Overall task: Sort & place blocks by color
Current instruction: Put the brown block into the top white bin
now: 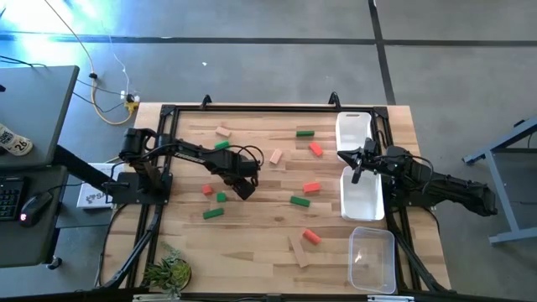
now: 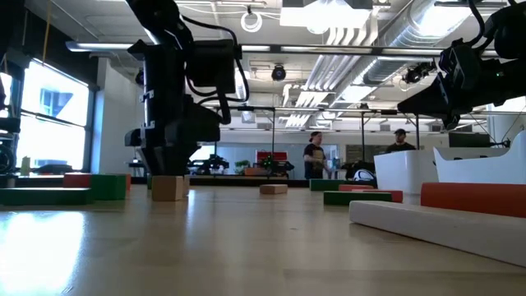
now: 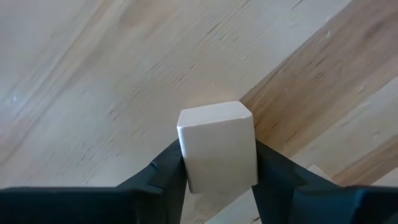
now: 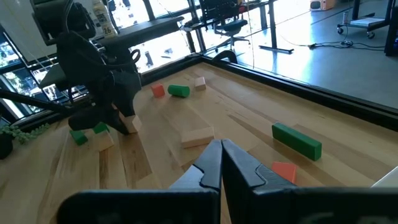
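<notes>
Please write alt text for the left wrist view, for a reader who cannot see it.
A plain tan wooden cube sits clamped between the two dark fingers of the left gripper, seen close up. Behind it is only the light wooden table.

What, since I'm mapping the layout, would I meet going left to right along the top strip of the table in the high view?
tan block → green block → white tray. The left end effector, closed on a tan cube, sits below that strip.
</notes>
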Robot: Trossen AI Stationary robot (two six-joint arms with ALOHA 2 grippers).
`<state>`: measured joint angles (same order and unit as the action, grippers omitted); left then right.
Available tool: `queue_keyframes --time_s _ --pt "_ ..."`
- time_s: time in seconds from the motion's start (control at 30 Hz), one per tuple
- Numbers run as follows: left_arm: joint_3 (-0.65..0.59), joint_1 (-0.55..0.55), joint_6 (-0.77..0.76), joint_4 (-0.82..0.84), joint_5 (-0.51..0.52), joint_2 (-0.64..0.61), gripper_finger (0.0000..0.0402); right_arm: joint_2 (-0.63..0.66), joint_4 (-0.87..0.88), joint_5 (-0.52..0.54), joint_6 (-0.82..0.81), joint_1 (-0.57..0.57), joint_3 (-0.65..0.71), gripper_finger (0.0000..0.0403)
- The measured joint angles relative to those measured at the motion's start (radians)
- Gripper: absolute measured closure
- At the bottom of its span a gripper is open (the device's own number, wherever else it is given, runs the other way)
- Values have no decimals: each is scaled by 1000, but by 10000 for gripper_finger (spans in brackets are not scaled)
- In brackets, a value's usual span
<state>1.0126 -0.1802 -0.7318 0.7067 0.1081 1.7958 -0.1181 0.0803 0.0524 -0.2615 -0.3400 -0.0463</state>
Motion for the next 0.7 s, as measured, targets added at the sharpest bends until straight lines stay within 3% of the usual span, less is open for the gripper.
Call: queue_keyframes --time_s 0.47,0.7 --pt "47 25 47 -65 -100 7 283 0 0 0 0 0 0 403" --pt "102 52 7 -251 -162 7 284 0 0 0 0 0 0 403"
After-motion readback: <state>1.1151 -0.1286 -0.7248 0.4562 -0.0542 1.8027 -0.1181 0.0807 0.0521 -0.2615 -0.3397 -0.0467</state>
